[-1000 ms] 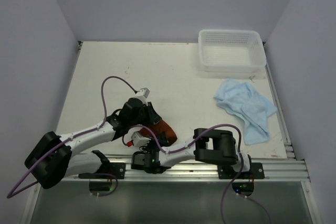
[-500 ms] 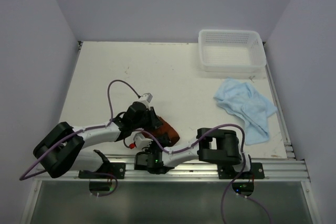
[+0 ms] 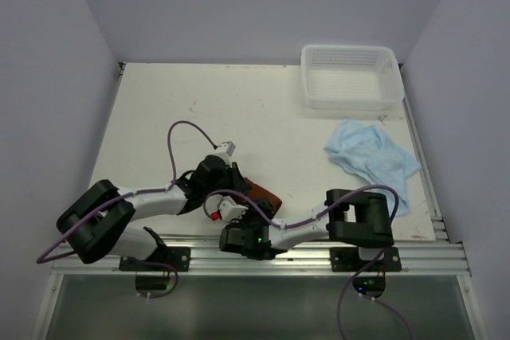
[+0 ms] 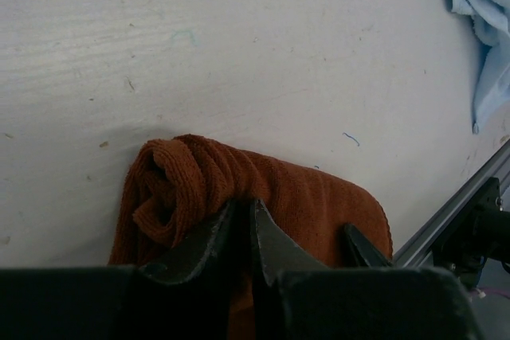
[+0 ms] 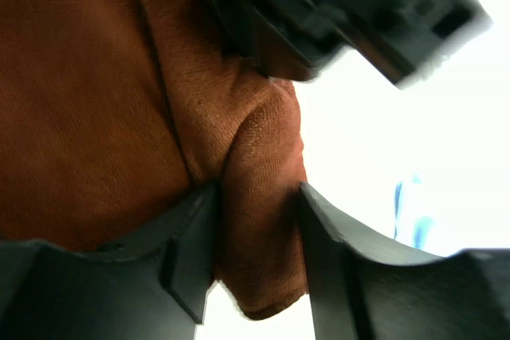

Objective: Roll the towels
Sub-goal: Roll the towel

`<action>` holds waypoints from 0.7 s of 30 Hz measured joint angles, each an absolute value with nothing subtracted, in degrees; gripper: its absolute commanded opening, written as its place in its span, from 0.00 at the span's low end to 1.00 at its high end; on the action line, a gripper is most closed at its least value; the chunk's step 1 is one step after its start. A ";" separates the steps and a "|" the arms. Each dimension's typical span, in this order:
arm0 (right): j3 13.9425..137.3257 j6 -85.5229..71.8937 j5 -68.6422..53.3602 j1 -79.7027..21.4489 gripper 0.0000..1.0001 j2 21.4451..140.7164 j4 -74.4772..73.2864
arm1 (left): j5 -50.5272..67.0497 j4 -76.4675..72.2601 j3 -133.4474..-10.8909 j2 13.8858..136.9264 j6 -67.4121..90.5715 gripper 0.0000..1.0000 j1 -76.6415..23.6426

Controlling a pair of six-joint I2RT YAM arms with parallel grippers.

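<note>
Rust-brown terry towel (image 3: 259,194), half-rolled, at near-centre table (image 3: 199,109) edge. Left gripper (image 4: 241,224) pinches roll's end; right gripper's open jaws straddle loose fold. Likely soft, light, floppy: hold rolled edge, keep tension.

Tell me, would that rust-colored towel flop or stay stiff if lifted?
Probably floppy: the rust towel bunches into a soft fold where the right tool's open fingers straddle it. One end looks loosely rolled, so it might unwind when lifted.
</note>
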State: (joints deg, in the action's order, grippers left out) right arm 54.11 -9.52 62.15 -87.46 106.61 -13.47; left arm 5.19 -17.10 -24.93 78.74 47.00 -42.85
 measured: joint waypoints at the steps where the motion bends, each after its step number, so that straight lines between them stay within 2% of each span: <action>1: 53.36 -10.15 62.19 -87.44 0.49 105.93 -13.13 | 5.32 -17.32 -24.77 78.76 47.05 0.17 -42.78; 9: 52.69 -15.88 64.01 -88.12 0.50 91.02 -1.39 | 5.67 -19.29 -23.49 79.29 47.53 0.16 -42.06; 16: 50.43 -18.61 64.20 -87.92 0.50 87.77 0.47 | 5.67 -19.25 -23.49 79.24 47.44 0.16 -42.04; 21: 46.22 -24.05 54.92 -82.89 0.52 79.02 -1.58 | 5.54 -19.03 -23.49 78.96 47.37 0.16 -42.04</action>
State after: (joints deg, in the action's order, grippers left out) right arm 46.22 -24.05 54.92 -82.89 79.02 -1.58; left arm 5.54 -19.03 -23.49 78.96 47.37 -42.04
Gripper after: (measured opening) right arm 0.499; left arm 0.160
